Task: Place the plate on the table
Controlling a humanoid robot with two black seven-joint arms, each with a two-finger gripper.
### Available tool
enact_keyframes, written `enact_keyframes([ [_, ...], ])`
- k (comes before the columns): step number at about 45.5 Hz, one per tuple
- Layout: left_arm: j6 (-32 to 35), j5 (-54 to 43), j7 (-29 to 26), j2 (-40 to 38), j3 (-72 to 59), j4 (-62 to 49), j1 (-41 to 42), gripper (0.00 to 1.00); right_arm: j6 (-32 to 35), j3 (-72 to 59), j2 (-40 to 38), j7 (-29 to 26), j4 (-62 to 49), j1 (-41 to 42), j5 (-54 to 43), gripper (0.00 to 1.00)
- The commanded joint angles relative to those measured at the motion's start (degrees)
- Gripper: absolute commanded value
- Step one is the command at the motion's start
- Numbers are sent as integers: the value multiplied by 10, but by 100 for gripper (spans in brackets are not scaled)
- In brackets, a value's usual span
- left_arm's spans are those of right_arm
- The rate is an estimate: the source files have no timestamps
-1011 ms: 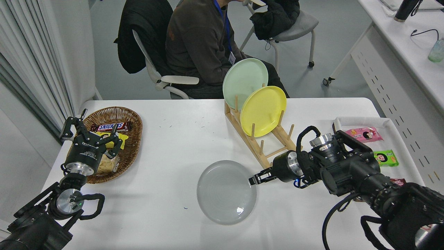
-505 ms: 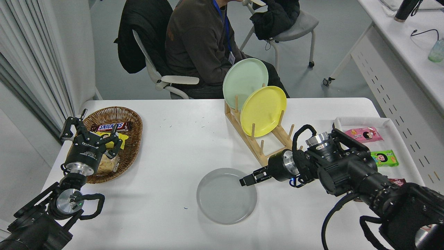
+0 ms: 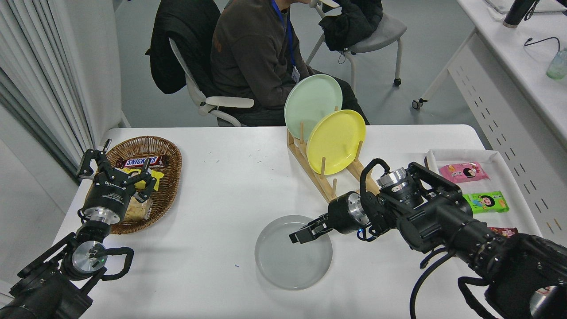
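Lying flat on the desk (image 3: 221, 177) near its front edge, the plate (image 3: 290, 259) is overhung by the right gripper (image 3: 300, 235); whether its fingers are clenched cannot be told.

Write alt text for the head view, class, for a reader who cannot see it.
A light grey plate lies flat on a white table, with the robot's right gripper over it. Behind stands a wooden rack holding a yellow plate and a mint green plate; the left gripper is parked beside a snack basket.
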Motion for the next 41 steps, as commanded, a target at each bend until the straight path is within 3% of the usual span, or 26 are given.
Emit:
enact_keyframes([
  [1,0,0,0,0,0,0,0,98,0,-12,0,0,19,17,-3,66],
  [4,0,0,0,0,0,0,0,98,0,-22,0,0,19,22,-6,69],
  [8,0,0,0,0,0,0,0,98,0,-33,0,0,19,26,-17,81],
  [11,0,0,0,0,0,0,0,98,0,-35,0,0,21,29,-31,82],
  [18,0,0,0,0,0,0,0,98,15,-41,0,0,44,36,-69,98],
  [41,0,0,0,0,0,0,0,98,204,-32,0,1,59,93,-203,99],
])
